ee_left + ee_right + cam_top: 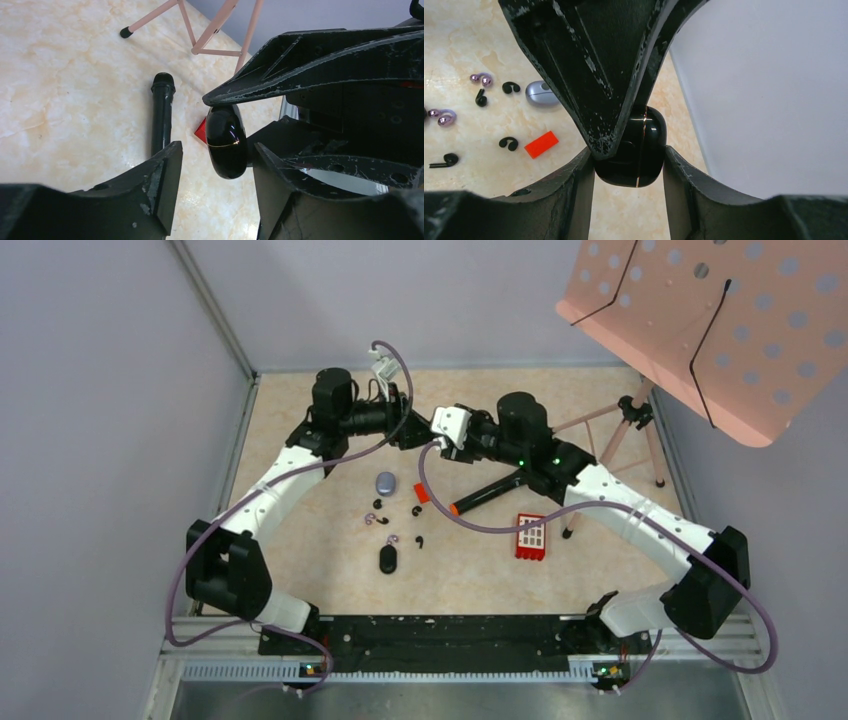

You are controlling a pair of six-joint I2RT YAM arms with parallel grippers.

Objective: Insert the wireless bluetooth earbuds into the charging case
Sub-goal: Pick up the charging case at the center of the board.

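My right gripper [629,153] is shut on a glossy black charging case [636,150] with a gold seam, held above the table. The case is closed. In the left wrist view the same charging case [226,142] sits just beyond my left gripper [218,156], whose jaws stand apart around it, the right one nearest. One left finger crosses over the case in the right wrist view. Both grippers meet at the table's far middle [428,436]. Several earbuds lie loose on the table: black ones [509,143] [511,87] and pale purple ones [480,78] [370,519].
A grey-blue case [386,482], another black case [388,559], a red block [422,493], a black microphone-like object with an orange end [490,495] and a red keypad-like object [531,536] lie on the table. A pink tripod [630,430] stands at the back right under a pink perforated board [720,320].
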